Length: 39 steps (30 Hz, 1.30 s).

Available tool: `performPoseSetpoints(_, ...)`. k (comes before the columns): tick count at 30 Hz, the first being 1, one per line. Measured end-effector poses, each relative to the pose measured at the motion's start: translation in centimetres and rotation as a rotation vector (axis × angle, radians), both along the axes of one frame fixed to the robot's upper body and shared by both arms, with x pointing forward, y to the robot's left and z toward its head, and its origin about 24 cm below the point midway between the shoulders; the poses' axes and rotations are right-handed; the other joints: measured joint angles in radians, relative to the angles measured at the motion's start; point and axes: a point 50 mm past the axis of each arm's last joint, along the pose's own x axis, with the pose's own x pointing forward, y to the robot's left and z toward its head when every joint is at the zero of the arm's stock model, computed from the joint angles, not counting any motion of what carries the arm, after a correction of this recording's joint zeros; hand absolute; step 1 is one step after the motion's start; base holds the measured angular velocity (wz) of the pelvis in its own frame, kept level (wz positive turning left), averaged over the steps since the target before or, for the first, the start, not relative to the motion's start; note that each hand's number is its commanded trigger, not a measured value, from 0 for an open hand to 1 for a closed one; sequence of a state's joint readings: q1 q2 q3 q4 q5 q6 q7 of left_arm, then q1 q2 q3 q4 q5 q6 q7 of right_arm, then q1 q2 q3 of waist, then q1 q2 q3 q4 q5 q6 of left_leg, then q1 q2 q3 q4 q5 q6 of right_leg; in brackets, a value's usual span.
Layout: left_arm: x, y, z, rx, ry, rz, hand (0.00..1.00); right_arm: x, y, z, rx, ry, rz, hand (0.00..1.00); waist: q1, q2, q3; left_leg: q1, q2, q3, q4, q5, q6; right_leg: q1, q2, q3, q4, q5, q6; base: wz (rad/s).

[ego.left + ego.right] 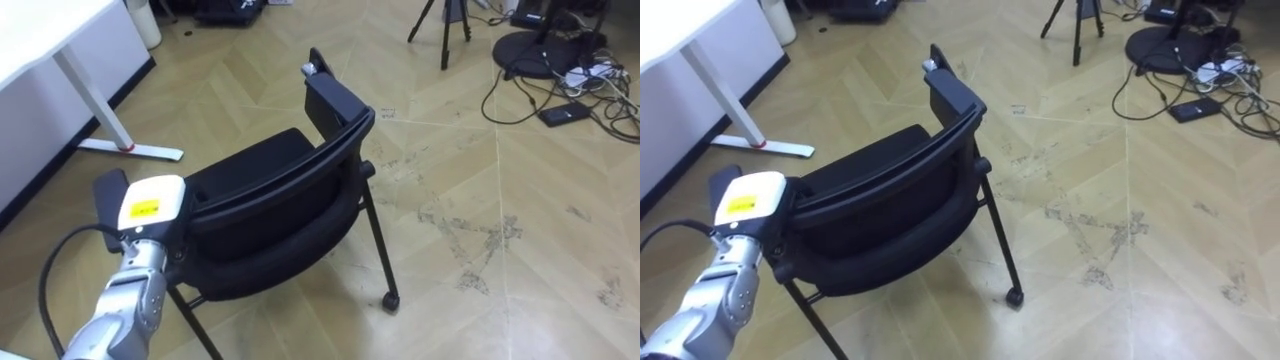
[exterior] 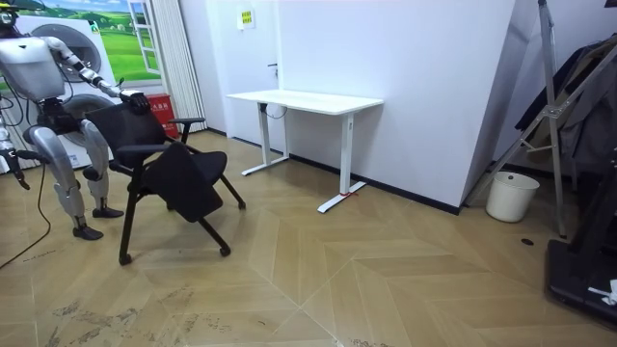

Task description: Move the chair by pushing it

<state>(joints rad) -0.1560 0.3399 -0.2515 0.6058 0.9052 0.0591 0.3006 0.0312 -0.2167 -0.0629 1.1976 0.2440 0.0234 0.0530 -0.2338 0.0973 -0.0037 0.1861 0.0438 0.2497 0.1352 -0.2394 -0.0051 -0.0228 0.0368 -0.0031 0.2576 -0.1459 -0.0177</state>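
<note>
Herringbone wood floor: my left hand meets black padded chair off-centre (finger closure hidden); pushing may swivel it into white desk.

In the room view I see a white desk in the middle of the frame, against a white wall. A white bucket is at the right. A landscape poster hangs in the upper left corner. In the left eye view a tripod stands at the top, a heap of cables lies in the upper right, and grey scuff marks cross the wooden floor.
</note>
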Motion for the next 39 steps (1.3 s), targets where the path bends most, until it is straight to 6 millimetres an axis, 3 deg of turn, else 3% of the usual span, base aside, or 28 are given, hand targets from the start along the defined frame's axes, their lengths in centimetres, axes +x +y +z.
performPoseSetpoints(15,0.0,-0.5,0.1,0.003,-0.038,-0.011,1.00,-0.2,-0.1,0.0,-0.028,0.012,-0.003,0.00,-0.006,-0.002,0.0021,-0.002,0.001,-0.002,0.001,0.000,0.000,0.005,-0.001,0.000,-0.018,0.000,0.001,0.00)
performPoseSetpoints(21,0.0,-0.3,0.2,0.009,-0.043,-0.008,1.00,-0.8,-1.2,0.2,-0.117,0.055,0.032,0.00,-0.006,-0.009,0.0046,0.000,-0.002,-0.006,0.003,0.000,0.000,-0.009,-0.003,0.001,0.004,-0.010,0.002,0.00)
performPoseSetpoints(25,0.0,0.4,0.7,0.040,-0.054,-0.016,1.00,-2.3,-3.1,0.6,-0.176,0.128,-0.038,0.00,-0.006,-0.046,0.0067,-0.001,-0.002,-0.006,0.013,0.000,0.000,-0.016,-0.004,0.005,0.027,-0.021,-0.004,-0.01)
performPoseSetpoints(27,0.0,0.9,0.9,0.056,-0.053,-0.012,1.00,-2.5,-4.6,1.1,-0.223,0.142,-0.054,0.00,-0.007,-0.065,0.0037,-0.002,-0.002,-0.006,0.017,0.000,0.000,-0.019,-0.004,0.005,0.036,-0.025,-0.004,-0.04)
performPoseSetpoints(30,0.0,1.5,1.1,0.078,-0.055,-0.009,1.00,-2.3,-8.0,2.9,-0.346,0.117,-0.139,0.00,-0.012,-0.091,-0.0006,-0.002,0.000,-0.003,0.019,0.000,0.000,-0.019,-0.003,0.007,0.036,-0.024,-0.004,-0.01)
performPoseSetpoints(32,0.1,2.0,1.6,0.097,-0.064,-0.008,1.00,-1.4,-10.6,4.9,-0.467,0.072,-0.179,0.00,-0.008,-0.109,-0.0034,-0.011,0.000,0.003,0.022,0.000,0.000,-0.030,0.001,0.017,0.036,-0.020,0.002,-0.12)
performPoseSetpoints(35,0.2,2.5,1.9,0.115,-0.071,-0.002,1.00,0.8,-12.8,7.3,-0.602,-0.017,-0.224,0.00,-0.010,-0.125,-0.0068,-0.025,0.002,0.012,0.028,0.000,0.000,-0.038,0.002,0.024,0.034,-0.007,0.001,-0.12)
performPoseSetpoints(39,0.3,2.9,2.1,0.129,-0.073,0.007,1.00,3.9,-13.5,9.5,-0.709,-0.143,-0.240,0.00,-0.008,-0.134,-0.0108,-0.029,0.003,0.017,0.026,-0.001,0.001,-0.049,0.005,0.022,0.035,0.007,-0.008,-0.11)
